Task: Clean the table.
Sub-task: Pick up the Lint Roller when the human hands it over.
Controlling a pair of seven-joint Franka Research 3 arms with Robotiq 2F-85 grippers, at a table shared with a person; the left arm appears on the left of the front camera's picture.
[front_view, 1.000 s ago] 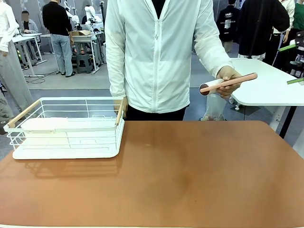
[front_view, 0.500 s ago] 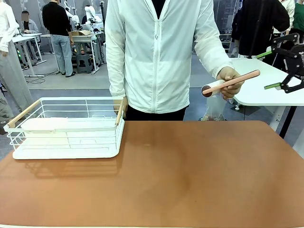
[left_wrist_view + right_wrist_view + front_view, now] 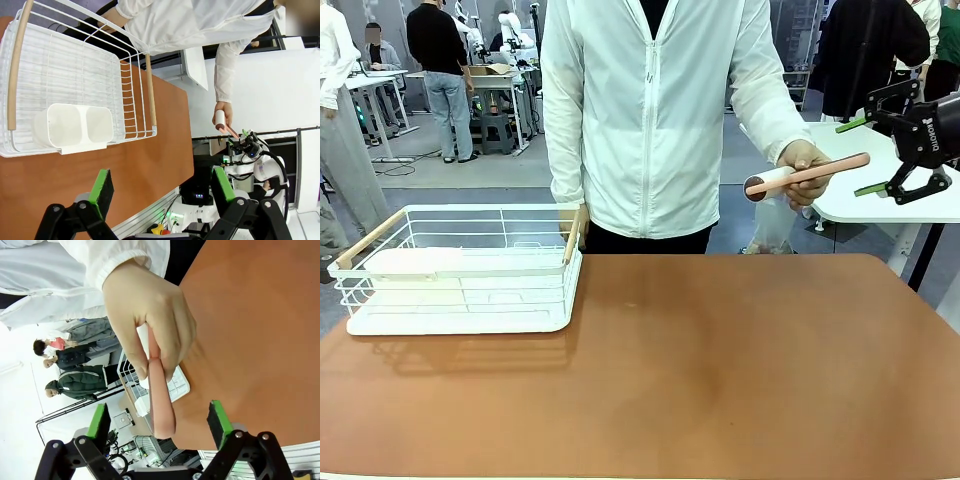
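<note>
Right fingers (image 3: 848, 160) spread wide, gripping nothing, in the air at 2 o'clock beyond the tabletop (image 3: 720, 370), close to the pink roller handle (image 3: 825, 169) in the person's hand (image 3: 803, 160). Left fingers (image 3: 162, 186) spread wide, empty. White wire basket (image 3: 460, 265) at 10 o'clock on the tabletop.

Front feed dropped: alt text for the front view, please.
A person's hand holds a lint roller out, its handle end between the open right gripper's fingers, beyond the table's far edge. A white wire basket sits on the table's left.
</note>
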